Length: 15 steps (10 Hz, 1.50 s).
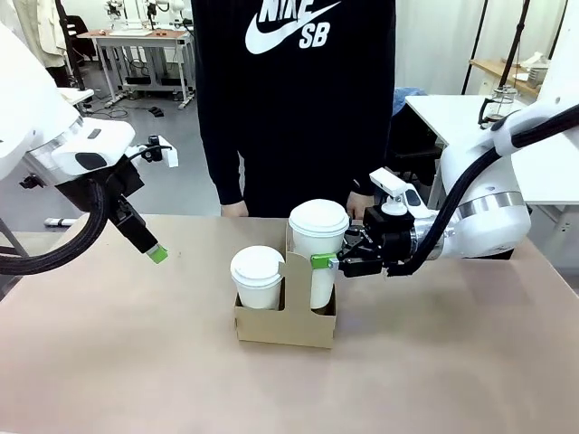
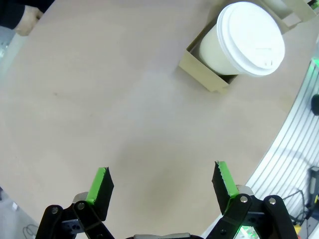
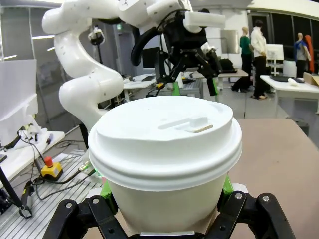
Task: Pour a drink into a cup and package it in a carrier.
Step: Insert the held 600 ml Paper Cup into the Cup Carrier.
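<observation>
right claw (image 1: 333, 262) comes in from 3 o'clock and pinches the cup (image 1: 318, 253), its green pads pressed on the paper wall just under the domed lid; the cup's base is held at the opening of the right slot of the carrier (image 1: 286, 327). from the right wrist, the lid (image 3: 164, 137) looms close between the fingers, hiding the carrier below, and the left arm stands beyond at 12 o'clock. left claw (image 1: 156, 254) hangs spread wide above bare tabletop (image 1: 109, 362) at 9 o'clock of the carrier, holding nothing. its wrist camera looks down on the shorter cup (image 2: 244, 45) seated in a carrier corner at 1 o'clock, with open tabletop all around and the tabletop's edge curving along the right side. a person stands at 12 o'clock behind the carrier, a hand (image 1: 233, 209) at the far edge.
</observation>
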Each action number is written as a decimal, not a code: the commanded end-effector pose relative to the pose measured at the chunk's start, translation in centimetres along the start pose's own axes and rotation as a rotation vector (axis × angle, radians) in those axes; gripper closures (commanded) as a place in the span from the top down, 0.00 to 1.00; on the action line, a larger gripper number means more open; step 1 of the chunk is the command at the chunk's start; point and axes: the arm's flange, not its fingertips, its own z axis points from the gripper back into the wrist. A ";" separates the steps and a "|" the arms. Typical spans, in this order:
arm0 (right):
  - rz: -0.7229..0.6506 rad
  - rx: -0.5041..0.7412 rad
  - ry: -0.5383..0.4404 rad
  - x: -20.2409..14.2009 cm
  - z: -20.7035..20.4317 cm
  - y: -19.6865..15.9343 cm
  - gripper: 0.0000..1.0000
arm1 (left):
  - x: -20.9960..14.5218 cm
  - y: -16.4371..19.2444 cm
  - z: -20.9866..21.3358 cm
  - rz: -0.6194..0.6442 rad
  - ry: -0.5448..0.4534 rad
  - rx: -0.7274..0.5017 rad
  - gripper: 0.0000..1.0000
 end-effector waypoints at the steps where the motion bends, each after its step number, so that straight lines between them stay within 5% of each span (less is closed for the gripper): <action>1: 0.004 0.023 -0.003 -1.1 0.2 0.0 0.86 | 0.1 -0.1 0.0 0.001 0.001 0.004 1.00; 13: 0.071 0.049 -0.001 -7.6 0.2 -0.8 0.86 | 0.1 -0.1 0.0 0.001 0.001 0.004 1.00; 14: 0.103 0.031 0.028 -7.5 0.1 -0.6 1.00 | 0.1 -0.1 0.0 0.001 0.001 0.004 1.00; 15: 0.094 0.029 0.058 -7.0 0.4 -0.3 1.00 | 0.1 -0.1 0.0 0.001 0.001 0.004 1.00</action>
